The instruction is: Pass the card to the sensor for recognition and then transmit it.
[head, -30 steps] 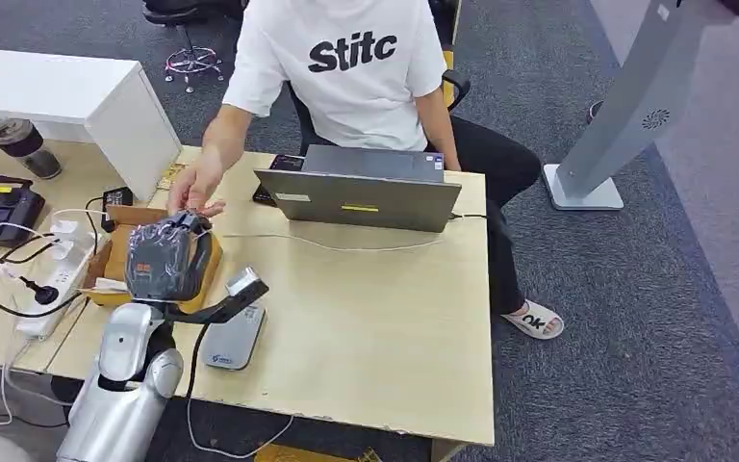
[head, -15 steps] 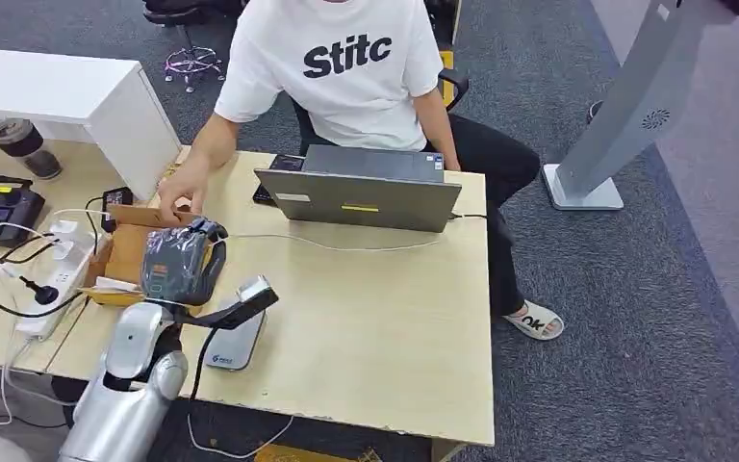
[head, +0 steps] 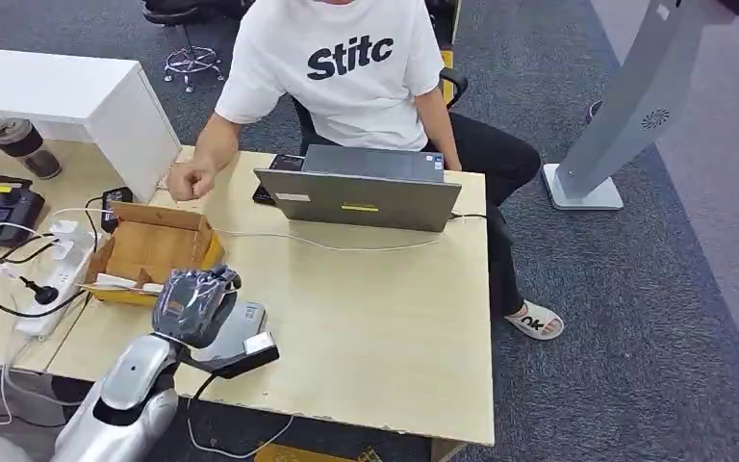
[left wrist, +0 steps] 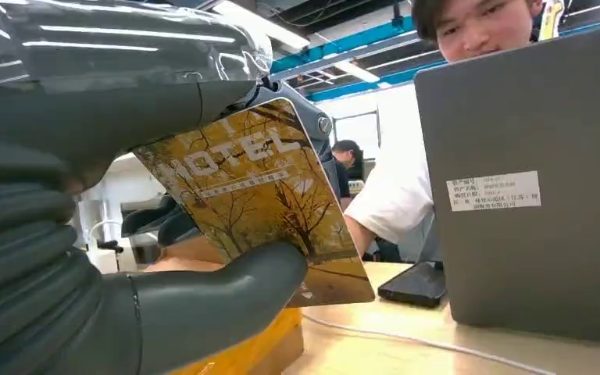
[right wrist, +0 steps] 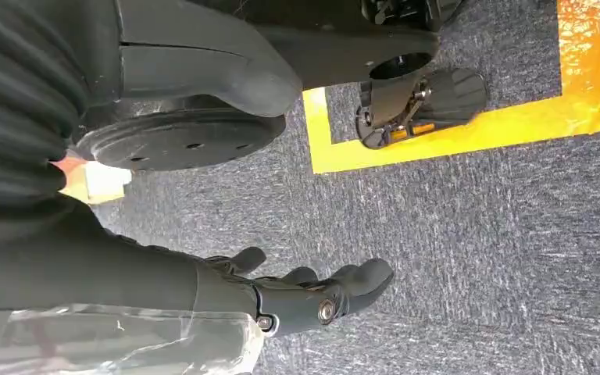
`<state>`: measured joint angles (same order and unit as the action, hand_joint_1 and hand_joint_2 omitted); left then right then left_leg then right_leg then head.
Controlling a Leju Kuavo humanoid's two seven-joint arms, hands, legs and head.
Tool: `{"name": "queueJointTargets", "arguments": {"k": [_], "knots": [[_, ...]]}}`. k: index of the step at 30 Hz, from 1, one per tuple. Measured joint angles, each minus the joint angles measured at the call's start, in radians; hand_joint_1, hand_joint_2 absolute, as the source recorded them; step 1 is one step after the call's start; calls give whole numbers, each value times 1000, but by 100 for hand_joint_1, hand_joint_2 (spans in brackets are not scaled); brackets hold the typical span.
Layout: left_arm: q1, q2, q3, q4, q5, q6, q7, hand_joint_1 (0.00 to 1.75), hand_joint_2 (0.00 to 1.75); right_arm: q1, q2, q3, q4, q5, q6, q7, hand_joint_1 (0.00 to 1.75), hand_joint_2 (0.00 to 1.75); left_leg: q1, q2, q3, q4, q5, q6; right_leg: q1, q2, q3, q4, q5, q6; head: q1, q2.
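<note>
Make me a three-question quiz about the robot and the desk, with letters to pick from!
1. Where is the left robot hand?
A. over the grey sensor pad
B. on the laptop
C. inside the cardboard box

2. What colour is the card?
A. plain blue
B. yellow-gold with trees
C. all black

3. What is the right robot hand doing?
A. holding a cup
B. pressing a key
C. hanging above the carpet, holding nothing

Answers:
1 A, the head view shows it above the sensor pad at the desk's near edge.
2 B, the left wrist view shows a golden card printed HOTEL.
3 C, its fingers are spread over grey carpet.
</note>
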<state>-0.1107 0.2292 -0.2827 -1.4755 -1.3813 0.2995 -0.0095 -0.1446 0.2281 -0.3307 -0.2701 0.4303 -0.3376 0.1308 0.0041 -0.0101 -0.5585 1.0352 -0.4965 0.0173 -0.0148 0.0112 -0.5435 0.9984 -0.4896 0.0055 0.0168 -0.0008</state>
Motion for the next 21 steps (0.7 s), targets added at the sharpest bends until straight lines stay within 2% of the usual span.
{"name": "queueJointTargets", "arguments": {"k": [8,12,15,21], "knots": [[8,19,-11,-8,11,-26,3,175,175,0,0,0,0,-1,-2,-3,0,175,0,0,0,0,0,0,0,0,0,0,0,0,0,0],[28,49,-15,-25,39,-77,13,175,175,2,0,0,0,-13,-4,-18,0,175,0,0,0,0,0,0,0,0,-1,0,0,0,0,0],[47,71,-15,-34,47,-92,25,175,175,3,0,0,0,-12,-5,-20,0,175,0,0,0,0,0,0,0,0,-1,0,0,0,0,0],[86,80,-15,-31,56,-102,34,175,175,2,0,0,3,7,-4,-11,0,175,0,0,-1,0,0,0,0,0,-1,0,0,0,0,0]]}}
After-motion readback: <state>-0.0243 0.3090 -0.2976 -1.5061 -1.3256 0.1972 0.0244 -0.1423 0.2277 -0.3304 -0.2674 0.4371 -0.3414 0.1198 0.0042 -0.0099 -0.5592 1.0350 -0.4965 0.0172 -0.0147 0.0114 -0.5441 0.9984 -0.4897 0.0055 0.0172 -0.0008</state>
